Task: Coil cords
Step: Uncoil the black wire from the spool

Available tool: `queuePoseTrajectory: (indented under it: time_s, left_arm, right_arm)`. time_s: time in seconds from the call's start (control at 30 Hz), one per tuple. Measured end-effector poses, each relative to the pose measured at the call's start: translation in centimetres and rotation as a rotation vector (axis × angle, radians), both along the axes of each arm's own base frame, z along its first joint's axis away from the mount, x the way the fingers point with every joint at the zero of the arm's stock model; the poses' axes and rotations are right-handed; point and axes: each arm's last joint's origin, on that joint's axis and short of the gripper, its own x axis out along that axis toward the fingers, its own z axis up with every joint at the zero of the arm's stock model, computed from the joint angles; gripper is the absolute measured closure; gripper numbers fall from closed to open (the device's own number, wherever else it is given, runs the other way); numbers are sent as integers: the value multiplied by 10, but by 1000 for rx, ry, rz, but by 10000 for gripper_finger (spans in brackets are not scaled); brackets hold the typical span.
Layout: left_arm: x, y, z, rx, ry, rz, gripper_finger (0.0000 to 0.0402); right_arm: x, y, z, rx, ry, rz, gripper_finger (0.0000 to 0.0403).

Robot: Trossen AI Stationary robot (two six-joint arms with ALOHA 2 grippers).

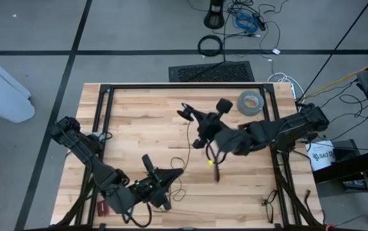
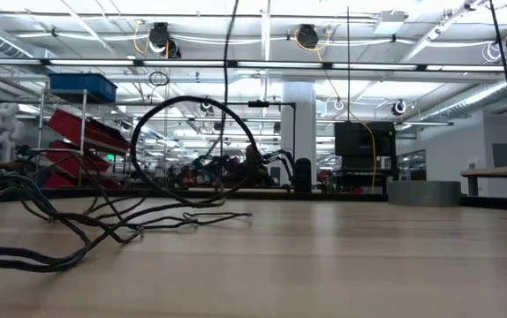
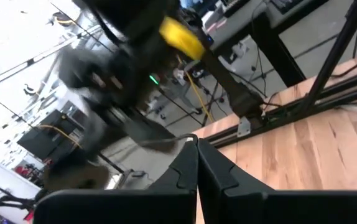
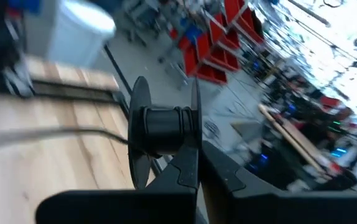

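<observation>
The cord (image 1: 189,144) is a very thin black wire. It runs from a small black spool (image 4: 160,127) down the middle of the table to loose strands (image 1: 177,189) near the front edge. My right gripper (image 4: 197,152) is raised over the table's far middle (image 1: 197,120) and is shut on the spool (image 1: 185,114). My left gripper (image 1: 179,171), near the front left, is shut, with a thin strand at its tips (image 3: 197,143). In the low view, strands of cord (image 2: 59,230) lie on the wood and one loop (image 2: 192,150) stands up. My left gripper pinches the cord (image 3: 177,139) between its two shut fingers at their free ends. The fingers point about level toward the table's right. The strand leads away from the tips, clear of the table. My right gripper pinches the rim of one spool flange (image 4: 194,127) between its shut fingers. It comes about level from the table's right. The spool is lifted clear, its axle lying across the fingers. The cord (image 4: 54,132) leaves its core sideways.
A grey tape roll (image 1: 250,102) lies at the far right of the table. Black frame rails (image 1: 100,109) run along the table's edges. A yellow tag (image 1: 209,163) shows below the right arm. More loose wire (image 1: 268,204) lies near the front right.
</observation>
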Motion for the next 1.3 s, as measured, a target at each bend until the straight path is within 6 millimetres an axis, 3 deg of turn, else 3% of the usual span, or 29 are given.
queuePoseTrajectory:
  time_s: [0.13,0.3,0.53,0.73,1.03,1.3]
  left_arm:
    - [9,12,-7,-26,31,8,401]
    - [21,32,-21,-39,80,70,401]
    - [29,58,-37,-16,164,194,401]
    - [25,64,-42,45,190,295,401]
    - [-11,53,-19,12,130,279,401]
    - [-40,31,0,-51,51,191,401]
  right_arm:
    - [-7,-6,21,57,-111,101,403]
    - [-18,-1,30,159,-167,256,403]
    - [-32,27,27,237,-131,397,403]
    - [-49,57,16,262,-48,424,403]
    - [-72,80,-11,201,77,283,403]
    - [-74,80,-35,145,129,127,403]
